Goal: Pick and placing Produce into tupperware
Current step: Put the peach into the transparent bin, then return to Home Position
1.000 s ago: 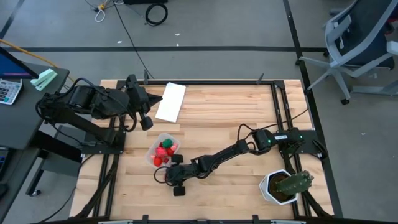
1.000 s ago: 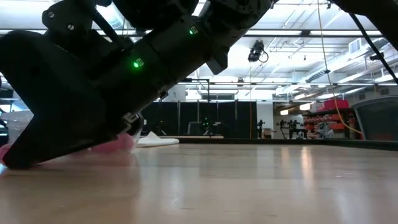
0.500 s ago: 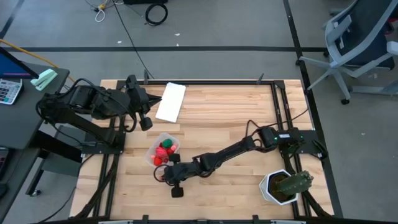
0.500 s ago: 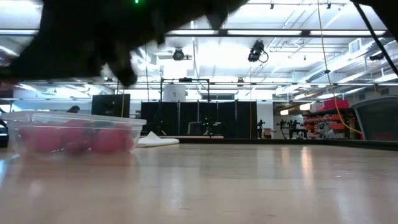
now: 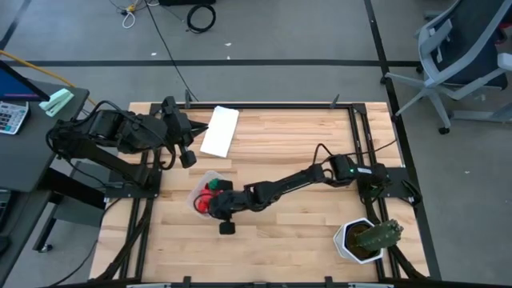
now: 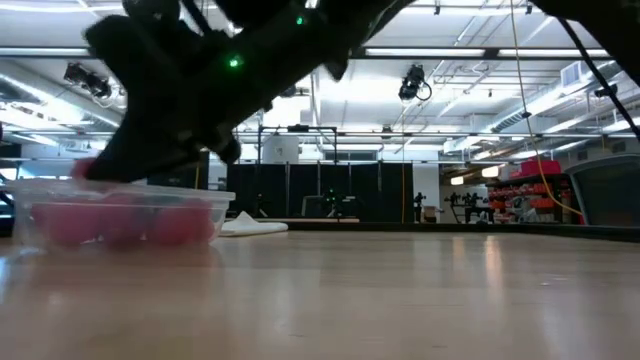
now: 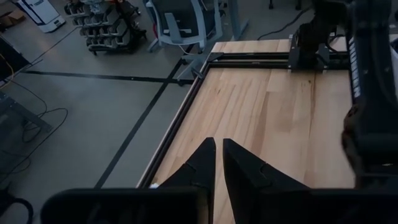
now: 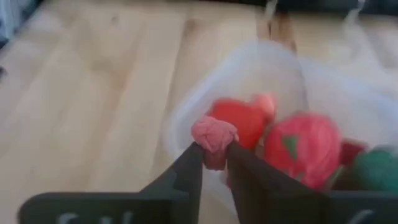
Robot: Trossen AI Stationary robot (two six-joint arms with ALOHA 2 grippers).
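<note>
High view: right gripper (image 5: 214,202) reaches across the wooden counter (image 5: 304,152) and sits over the near edge of the clear box (image 5: 200,190), covering part of it. Red and green produce (image 5: 212,186) shows inside the box. Left gripper (image 5: 186,152) waits near the counter's left edge, just beside a flat white panel (image 5: 219,130). A cactus in a white pot (image 5: 366,238) stands at the right front corner, well apart.

Low view: the box (image 6: 120,215) rests on the counter with pink and red pieces (image 6: 150,226) inside; the dark arm hangs right above its rim.

Left wrist view: left gripper (image 7: 218,163) has its fingers pressed together, nothing between them (counter edge and floor beyond).

Right wrist view: right gripper (image 8: 215,157) pinches a small pink piece (image 8: 214,135) at the box rim (image 8: 186,109). Inside lie red pieces (image 8: 303,148) and a green one (image 8: 374,168)
</note>
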